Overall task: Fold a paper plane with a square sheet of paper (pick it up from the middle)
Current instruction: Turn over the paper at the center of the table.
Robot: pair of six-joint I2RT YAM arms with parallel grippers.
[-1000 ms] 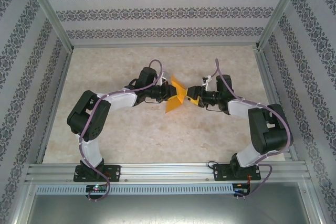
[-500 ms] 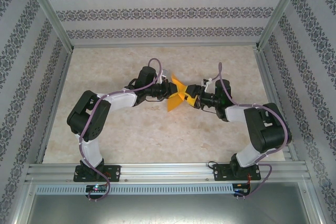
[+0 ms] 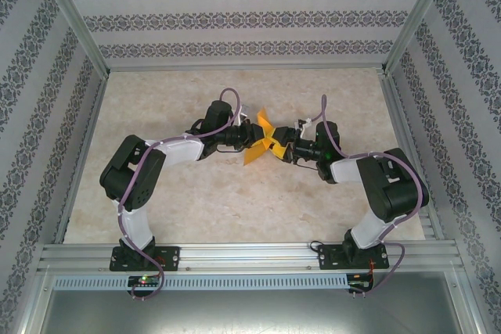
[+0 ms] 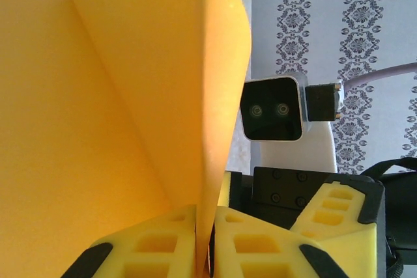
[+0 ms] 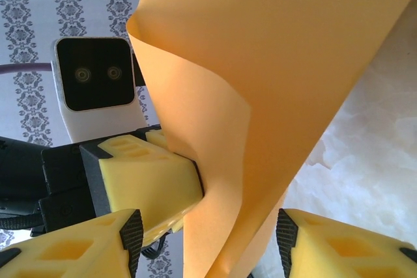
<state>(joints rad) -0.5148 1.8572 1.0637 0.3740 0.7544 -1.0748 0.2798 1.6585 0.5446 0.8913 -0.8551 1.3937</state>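
I had the left gripper clamped on the curled square sheet of paper. The right gripper stood open, its jaws either side of the sheet.

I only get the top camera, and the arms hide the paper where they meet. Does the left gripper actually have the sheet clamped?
Observer: Yes. In the left wrist view the left gripper is pinched shut on the square sheet of paper, which rises out of its grip.
Operator: Is the right one closed on it too?
Observer: No. In the right wrist view the right gripper is open, its jaws apart with the sheet passing between them.
Operator: Is the fold pressed flat?
Observer: No. Close up, the sheet bends in a soft, open curl with no sharp crease.
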